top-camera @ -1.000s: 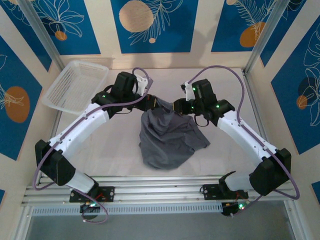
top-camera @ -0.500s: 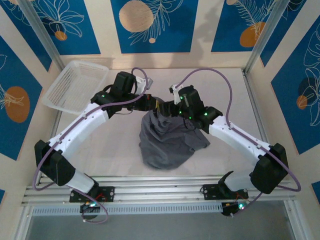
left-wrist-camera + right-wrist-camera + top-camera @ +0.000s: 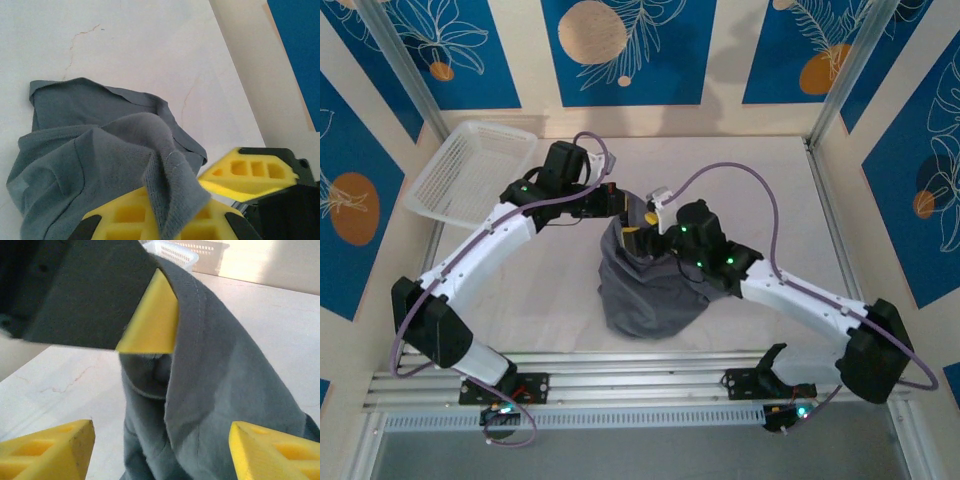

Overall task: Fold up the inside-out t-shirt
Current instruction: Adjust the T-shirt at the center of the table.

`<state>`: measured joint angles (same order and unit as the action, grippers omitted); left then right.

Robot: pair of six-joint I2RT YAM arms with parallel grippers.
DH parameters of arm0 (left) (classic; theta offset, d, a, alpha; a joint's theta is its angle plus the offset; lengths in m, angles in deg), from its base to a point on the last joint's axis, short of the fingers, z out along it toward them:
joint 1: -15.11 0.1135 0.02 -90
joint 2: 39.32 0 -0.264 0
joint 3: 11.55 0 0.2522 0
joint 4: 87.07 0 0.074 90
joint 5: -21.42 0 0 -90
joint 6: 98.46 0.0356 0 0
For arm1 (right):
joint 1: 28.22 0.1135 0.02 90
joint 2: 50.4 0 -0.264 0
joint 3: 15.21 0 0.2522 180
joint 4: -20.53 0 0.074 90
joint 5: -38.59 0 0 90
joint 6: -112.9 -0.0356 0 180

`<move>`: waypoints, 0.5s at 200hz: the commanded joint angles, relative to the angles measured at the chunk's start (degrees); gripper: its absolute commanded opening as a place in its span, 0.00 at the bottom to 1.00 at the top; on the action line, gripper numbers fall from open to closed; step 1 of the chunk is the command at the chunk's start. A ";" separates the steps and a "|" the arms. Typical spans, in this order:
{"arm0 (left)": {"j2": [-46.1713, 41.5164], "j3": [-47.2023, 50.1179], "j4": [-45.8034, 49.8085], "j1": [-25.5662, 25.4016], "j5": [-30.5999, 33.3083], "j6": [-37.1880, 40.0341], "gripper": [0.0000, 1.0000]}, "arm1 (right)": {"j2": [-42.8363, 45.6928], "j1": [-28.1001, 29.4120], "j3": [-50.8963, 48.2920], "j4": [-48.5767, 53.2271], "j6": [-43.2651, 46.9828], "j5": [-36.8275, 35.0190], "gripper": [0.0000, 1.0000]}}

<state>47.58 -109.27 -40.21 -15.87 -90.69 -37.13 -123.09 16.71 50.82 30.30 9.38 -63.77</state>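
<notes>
Seen from above, the inside-out t-shirt [image 3: 650, 290] is a bunched grey heap near the middle of the worktop [image 3: 770, 180], toward its near edge. Its top is held up at the left gripper [image 3: 623, 207], with the right gripper [image 3: 634, 238] just beside that raised cloth. A white mesh basket [image 3: 470, 170] sits at the far left corner. The left wrist view shows the left gripper [image 3: 165, 220] clamped on a fold of the shirt. In the right wrist view, the right gripper [image 3: 160, 450] has its jaws spread wide, the hanging cloth between its fingers [image 3: 50, 450], not closed on it.
</notes>
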 commanded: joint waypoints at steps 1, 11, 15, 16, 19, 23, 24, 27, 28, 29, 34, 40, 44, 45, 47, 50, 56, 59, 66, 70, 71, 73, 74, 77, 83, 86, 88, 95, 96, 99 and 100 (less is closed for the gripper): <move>-0.21 -1.47 -0.61 0.31 -0.92 -0.87 0.00 | -4.76 -0.03 3.79 -3.13 5.82 -3.37 0.67; -0.45 -1.55 -0.41 0.31 -0.67 -0.58 0.00 | -6.23 -0.11 4.56 -3.17 7.40 -5.99 0.63; -0.57 -1.55 -0.33 0.31 -0.52 -0.60 0.00 | -6.64 -0.15 4.67 -3.28 7.91 -7.17 0.61; -0.58 -1.60 -0.32 0.31 -0.50 -0.60 0.00 | -6.70 -0.12 4.68 -3.34 8.08 -7.38 0.61; -0.71 -1.56 -0.32 0.31 -0.48 -0.53 0.00 | -6.90 -0.20 4.68 -3.45 8.36 -8.21 0.59; -0.82 -1.49 -0.24 0.31 -0.39 -0.51 0.00 | -7.06 -0.31 4.68 -3.63 8.93 -8.95 0.57; -0.83 -1.48 -0.24 0.31 -0.39 -0.51 0.00 | -7.09 -0.34 4.64 -3.64 9.03 -9.10 0.57; -0.99 -1.47 -0.23 0.30 -0.39 -0.47 0.00 | -7.13 -0.41 4.60 -3.72 9.30 -9.61 0.55; -1.05 -1.47 -0.23 0.30 -0.30 -0.45 0.00 | -7.17 -0.47 4.55 -3.69 9.39 -9.70 0.55; -1.04 -1.51 -0.23 0.31 -0.30 -0.44 0.00 | -7.14 -0.51 4.57 -3.72 9.48 -9.88 0.54; -1.11 -1.42 -0.23 0.33 -0.30 -0.37 0.00 | -7.12 -0.59 4.51 -3.56 9.77 -10.62 0.51; -1.20 -1.38 -0.16 0.31 -0.30 -0.30 0.00 | -6.91 -0.78 4.43 -3.24 9.97 -11.09 0.48; -1.29 -1.38 -0.14 0.32 -0.29 -0.23 0.00 | -6.71 -0.92 4.27 -2.99 10.07 -11.00 0.46; -1.33 -1.38 -0.14 0.31 -0.30 -0.24 0.00 | -6.65 -0.95 4.26 -3.02 10.12 -10.92 0.46; -1.36 -1.38 -0.10 0.31 -0.30 -0.25 0.00 | -6.54 -1.04 4.16 -2.93 10.14 -10.82 0.45; -1.34 -1.38 -0.06 0.31 -0.24 -0.18 0.00 | -6.32 -1.19 4.03 -2.76 10.10 -10.65 0.44; -1.30 -1.38 -0.06 0.31 -0.24 -0.16 0.00 | -6.01 -1.37 3.70 -2.48 10.28 -10.35 0.42; -1.30 -1.44 -0.12 0.31 -0.30 -0.09 0.00 | -5.88 -1.48 3.57 -2.37 10.27 -10.34 0.41; -1.23 -1.51 -0.14 0.31 -0.38 -0.06 0.00 | -5.57 -1.66 3.24 -1.89 10.44 -10.69 0.39; -1.24 -1.55 -0.14 0.31 -0.46 -0.07 0.00 | -5.50 -1.80 3.11 -1.62 10.51 -11.15 0.39; -1.22 -1.59 -0.14 0.31 -0.47 -0.07 0.00 | -5.47 -1.83 3.06 -1.54 10.52 -11.22 0.38; -1.16 -1.59 -0.21 0.31 -0.54 -0.07 0.00 | -5.43 -1.92 2.98 -1.44 10.53 -11.49 0.38; -1.14 -1.57 -0.22 0.31 -0.56 -0.07 0.00 | -5.40 -1.93 2.95 -1.36 10.53 -11.60 0.38; -1.11 -1.62 -0.30 0.31 -0.64 -0.07 0.00 | -5.34 -2.02 2.88 -1.17 10.40 -11.82 0.38; -1.12 -1.56 -0.42 0.31 -0.74 -0.14 0.00 | -5.07 -2.27 2.73 -0.80 10.53 -12.02 0.37; -1.18 -1.57 -0.41 0.35 -0.78 -0.16 0.00 | -5.03 -2.34 2.67 -0.64 10.49 -12.20 0.37; -1.15 -1.56 -0.41 0.32 -0.82 -0.21 0.00 | -4.97 -2.42 2.60 -0.60 10.43 -12.35 0.37; -1.03 -1.55 -0.57 0.33 -0.96 -0.29 0.00 | -5.03 -2.48 2.60 -0.52 10.15 -13.13 0.37; -1.03 -1.55 -0.58 0.32 -0.94 -0.32 0.00 | -5.02 -2.52 2.59 -0.50 10.12 -13.17 0.37; -1.03 -1.55 -0.67 0.31 -0.98 -0.34 0.00 | -5.13 -2.56 2.70 -0.35 10.00 -13.45 0.37; -1.03 -1.55 -0.67 0.31 -1.04 -0.34 0.00 | -5.16 -2.56 2.77 -0.29 9.91 -13.55 0.37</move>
<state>47.55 -109.27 -40.25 -15.85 -90.64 -37.11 -130.04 14.68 53.66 29.56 18.47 -73.54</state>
